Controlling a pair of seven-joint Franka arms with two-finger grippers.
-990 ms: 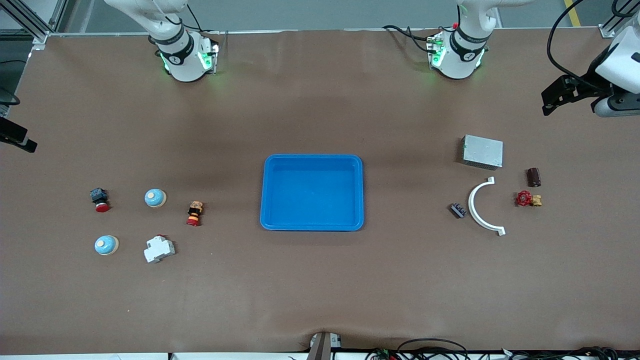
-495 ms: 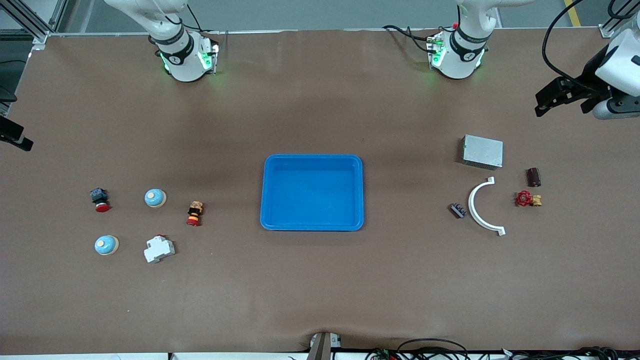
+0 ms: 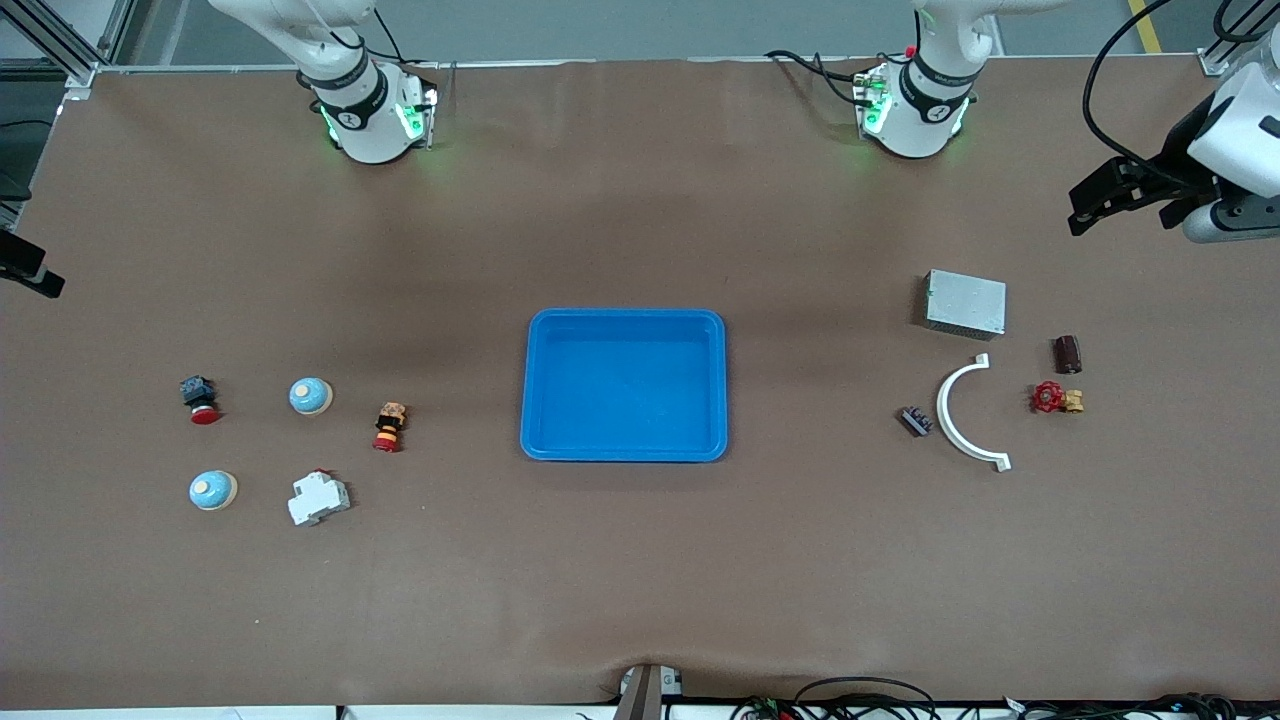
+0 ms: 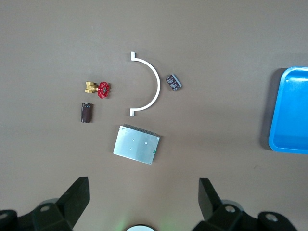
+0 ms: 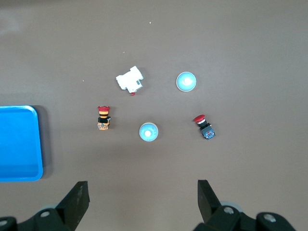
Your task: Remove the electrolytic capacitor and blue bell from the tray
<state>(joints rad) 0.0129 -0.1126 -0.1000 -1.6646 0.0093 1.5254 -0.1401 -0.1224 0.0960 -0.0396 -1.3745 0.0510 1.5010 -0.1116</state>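
The capacitor (image 3: 1067, 354) is a dark maroon cylinder lying near the left arm's end of the table, also in the left wrist view (image 4: 86, 112). Two blue dome bells lie near the right arm's end: one (image 3: 310, 396) farther from the front camera, one (image 3: 212, 490) nearer. Both bells show in the right wrist view (image 5: 148, 132) (image 5: 186, 82). My left gripper (image 3: 1125, 200) (image 4: 143, 186) hangs open in the air over the table's left arm end. At the other end of the table my right gripper (image 3: 28, 272) (image 5: 143, 188) hangs open too. Neither holds anything.
A blue tray (image 3: 625, 317) sits mid-table. Around the capacitor lie a grey metal box (image 3: 965, 303), a white arc (image 3: 962, 420), a red valve (image 3: 1055, 398) and a small dark block (image 3: 916, 420). By the bells lie two red pushbuttons (image 3: 199, 398) (image 3: 389, 427) and a white breaker (image 3: 318, 497).
My left gripper has drifted slightly toward the table's middle. The right gripper has crept a little toward the bases. Nothing on the table has moved.
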